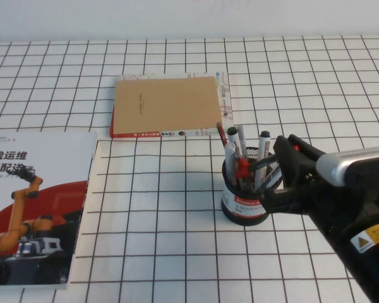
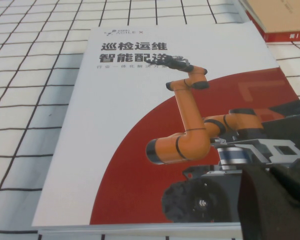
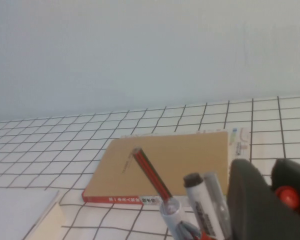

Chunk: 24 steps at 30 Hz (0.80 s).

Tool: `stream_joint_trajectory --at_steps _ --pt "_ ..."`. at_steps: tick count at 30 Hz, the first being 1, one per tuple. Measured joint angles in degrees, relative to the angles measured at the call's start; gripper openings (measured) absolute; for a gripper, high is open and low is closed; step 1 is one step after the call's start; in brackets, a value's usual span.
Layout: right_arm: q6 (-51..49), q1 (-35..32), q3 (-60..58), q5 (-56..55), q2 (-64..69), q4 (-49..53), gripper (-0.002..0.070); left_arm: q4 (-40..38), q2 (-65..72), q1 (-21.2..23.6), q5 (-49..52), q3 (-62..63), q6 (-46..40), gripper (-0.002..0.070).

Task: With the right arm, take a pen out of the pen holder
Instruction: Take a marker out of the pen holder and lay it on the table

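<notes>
The right gripper sits at 3 o'clock of the black mesh cylindrical pen holder, jaws clenched on a red-tipped pen standing inside it. The left gripper hangs above the white-and-red printed brochure; I cannot tell whether it is clenched.

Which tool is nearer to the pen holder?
Right. The right tool is at the pen holder, among its pens; the left tool is over the brochure, well away.
</notes>
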<state>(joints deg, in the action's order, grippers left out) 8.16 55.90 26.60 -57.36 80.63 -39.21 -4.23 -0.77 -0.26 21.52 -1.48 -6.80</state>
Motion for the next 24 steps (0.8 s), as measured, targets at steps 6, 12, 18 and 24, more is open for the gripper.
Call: stream_joint_trajectory --at_steps 6,12,18,24 --pt "7.3 0.0 -0.2 9.4 -10.7 -4.4 0.0055 0.0 0.0 0.0 0.0 0.0 0.0 -0.0004" --pt "14.8 0.0 -0.4 15.8 -18.5 -9.3 0.0055 0.0 0.0 0.0 0.0 0.0 0.0 -0.0004" --pt "33.5 0.0 3.4 26.6 -24.5 -23.8 0.0055 0.0 0.0 0.0 0.0 0.0 0.0 -0.0004" --pt "46.9 0.0 11.6 39.0 -26.6 -32.5 0.0054 0.0 0.0 0.0 0.0 0.0 0.0 -0.0004"
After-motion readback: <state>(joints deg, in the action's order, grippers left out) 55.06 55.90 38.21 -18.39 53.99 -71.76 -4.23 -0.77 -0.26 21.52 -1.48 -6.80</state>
